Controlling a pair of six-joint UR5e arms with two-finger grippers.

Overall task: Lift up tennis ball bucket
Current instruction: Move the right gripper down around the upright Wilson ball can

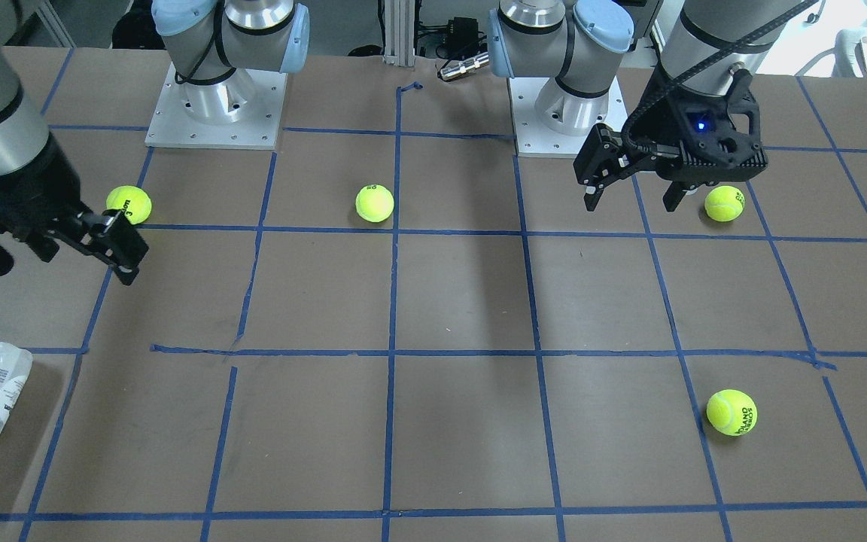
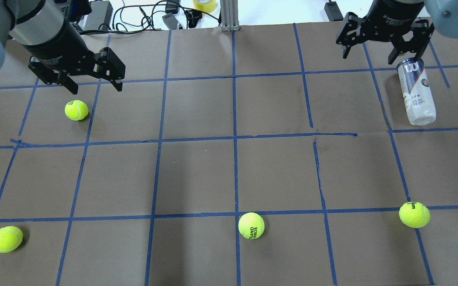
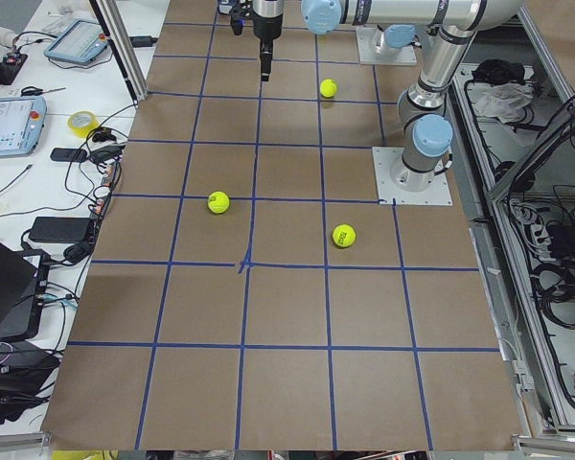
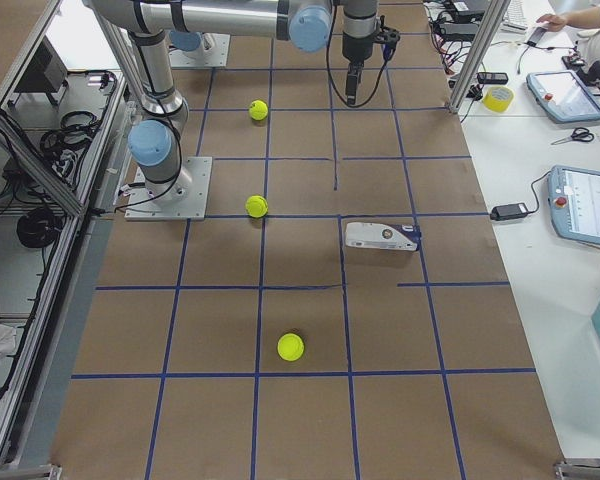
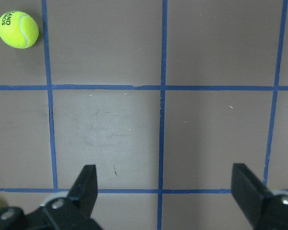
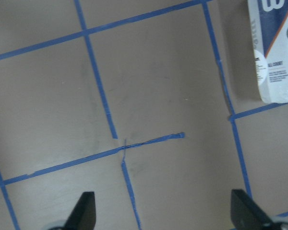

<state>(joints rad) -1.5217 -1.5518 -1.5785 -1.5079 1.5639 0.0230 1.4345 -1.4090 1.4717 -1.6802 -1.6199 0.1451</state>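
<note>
Clear plastic cylindrical tennis ball bucket [image 2: 416, 93], white and dark-blue label: on its side on the brown desk [image 2: 197, 174], unlifted. Right hand [image 2: 369, 55]: apart, empty, near. Left hand [image 2: 94, 87]: apart, empty. Grasp and lift outstanding.

Tennis ball bucket [image 2: 416, 93] lies flat at far right of bench [image 2: 229, 174], with bare paper along both long sides giving room for fingers. Right pincer [image 2: 378, 55] hovers off to its left, jaws wide. Nearest tennis ball [image 2: 414, 215] well apart, near side. Left pincer [image 2: 94, 88] far left, second tennis ball [image 2: 76, 110] just beside.
</note>
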